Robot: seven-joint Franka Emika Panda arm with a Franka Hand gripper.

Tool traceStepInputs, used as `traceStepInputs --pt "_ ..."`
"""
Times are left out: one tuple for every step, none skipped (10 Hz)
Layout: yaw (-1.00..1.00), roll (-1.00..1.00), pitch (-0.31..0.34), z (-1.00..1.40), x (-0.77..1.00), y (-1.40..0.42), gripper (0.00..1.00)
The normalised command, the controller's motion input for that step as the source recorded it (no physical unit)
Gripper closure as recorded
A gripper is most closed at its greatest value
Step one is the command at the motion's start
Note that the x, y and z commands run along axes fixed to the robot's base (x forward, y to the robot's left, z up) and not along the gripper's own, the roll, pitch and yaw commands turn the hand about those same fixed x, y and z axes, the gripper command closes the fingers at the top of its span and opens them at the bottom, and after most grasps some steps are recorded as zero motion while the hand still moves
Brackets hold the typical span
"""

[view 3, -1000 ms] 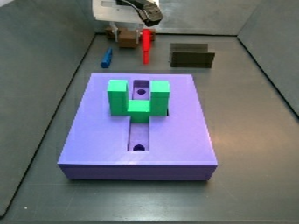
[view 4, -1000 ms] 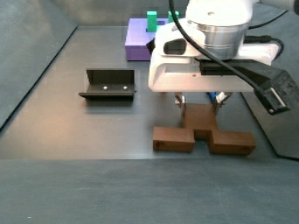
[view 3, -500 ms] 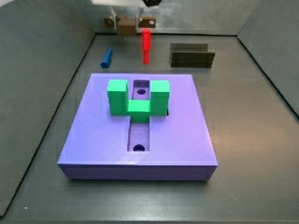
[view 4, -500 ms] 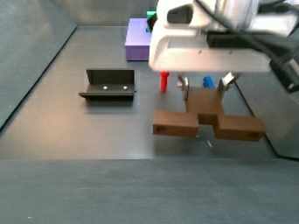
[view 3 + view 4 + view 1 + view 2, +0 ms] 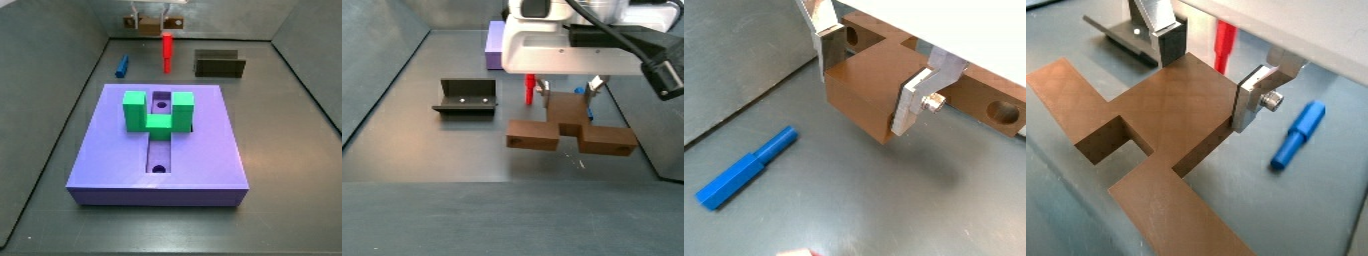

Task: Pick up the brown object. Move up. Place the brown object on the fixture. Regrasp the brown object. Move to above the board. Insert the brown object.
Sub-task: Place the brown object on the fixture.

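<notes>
at the far end of the floor, behind the board (image 5: 160,140), the gripper (image 5: 569,93) hangs with the brown object (image 5: 569,133) clamped between its fingers (image 5: 1256,92); both wrist views show the silver plates pressed on the stem of the brown piece. it looks lifted off the floor: in a side view a shadow sits under it and the piece hangs clear, though how high i cannot say. in a wrist view the brown object (image 5: 885,85) has round holes on its arms.

progress, as a judgement: pick up looks done, move up is under way or about finished. nothing else done yet. the fixture (image 5: 465,97) stands bare, well apart from the held piece in a side view, also seen as the dark block (image 5: 221,64) at the back. left to do: set the piece on the fixture, regrasp, carry it above the board, insert.

board has the green block (image 5: 158,110) on top and an open groove with holes, nothing brown in it. red peg (image 5: 167,50) and blue peg (image 5: 119,66) are near the gripper, untouched.
</notes>
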Motion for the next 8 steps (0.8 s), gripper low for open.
traceStepInputs --pt "-0.02 -1.0 0.129 0.08 0.79 0.0 1.0" --pt "0.0 -1.0 0.117 0.09 0.78 0.0 1.0" --pt "0.0 -1.0 0.109 0.09 0.79 0.0 1.0" --pt "0.0 -1.0 0.091 0.1 0.79 0.0 1.0" --pt "-0.05 -1.0 0.103 0.12 0.75 0.0 1.0" --pt "-0.05 -1.0 0.034 0.07 0.71 0.0 1.0" --pt "-0.06 -1.0 0.009 0.07 0.71 0.0 1.0" --pt "-0.07 -1.0 0.0 0.07 0.69 0.0 1.0"
